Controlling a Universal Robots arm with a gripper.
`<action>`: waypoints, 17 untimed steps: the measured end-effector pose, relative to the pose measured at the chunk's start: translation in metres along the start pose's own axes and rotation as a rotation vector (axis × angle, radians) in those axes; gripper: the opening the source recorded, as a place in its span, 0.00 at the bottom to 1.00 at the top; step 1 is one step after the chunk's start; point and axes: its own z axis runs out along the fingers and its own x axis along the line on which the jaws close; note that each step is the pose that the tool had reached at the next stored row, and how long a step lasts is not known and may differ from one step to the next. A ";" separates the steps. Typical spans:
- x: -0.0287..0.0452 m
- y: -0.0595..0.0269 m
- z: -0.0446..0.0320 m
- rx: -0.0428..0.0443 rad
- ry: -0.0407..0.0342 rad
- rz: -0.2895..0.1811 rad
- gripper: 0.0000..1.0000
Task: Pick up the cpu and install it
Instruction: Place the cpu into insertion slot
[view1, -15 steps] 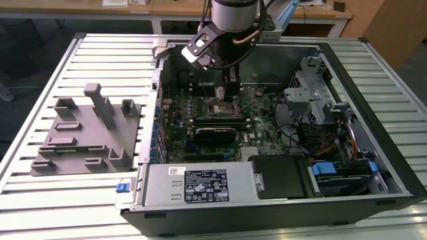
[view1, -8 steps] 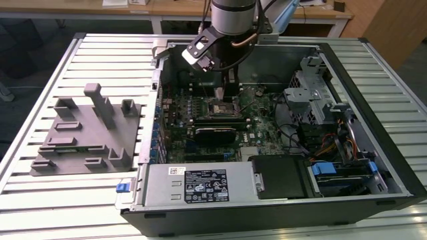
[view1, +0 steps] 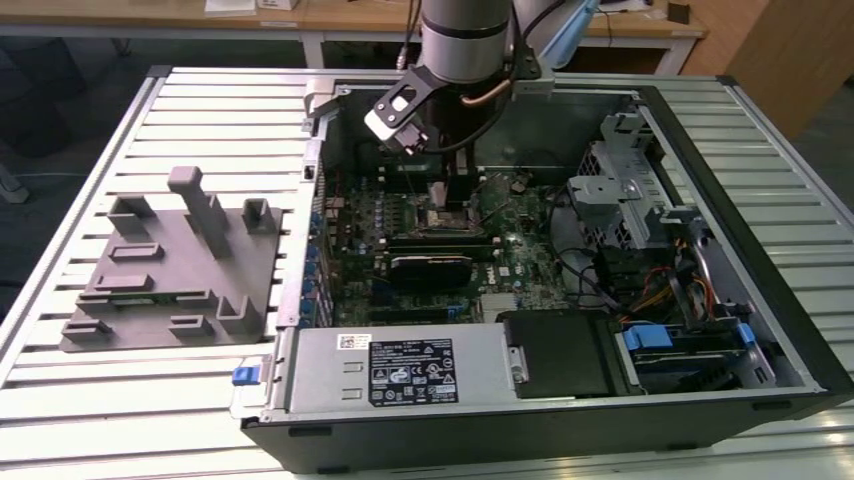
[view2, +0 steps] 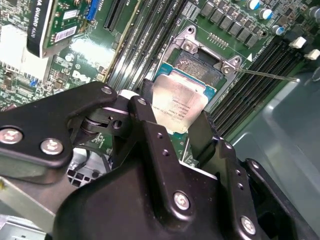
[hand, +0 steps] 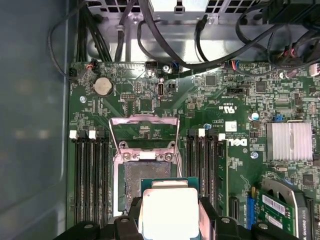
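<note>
Gripping cpu (view2: 181, 97) by two opposite edges | claw (view2: 175, 117) clamped narrow on cpu | open socket (hand: 145, 180) directly beneath claw, partly covered by cpu | socket lid (hand: 144, 131) raised beyond claw

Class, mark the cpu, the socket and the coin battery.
cpu (hand: 169, 212), first wrist view, middle of its silver top.
socket (hand: 132, 182), first wrist view, bare contact bed.
coin battery (hand: 103, 86), first wrist view, its round face.

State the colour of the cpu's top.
Pale silver; the cpu shows it best in the second wrist view.
</note>
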 end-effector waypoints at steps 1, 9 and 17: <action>0.0000 0.0000 0.0007 0.0000 0.0000 0.000 0.53; 0.0003 -0.0002 0.0047 -0.0001 0.0001 0.000 0.53; 0.0046 -0.0006 0.0120 0.0000 -0.0001 0.000 0.53</action>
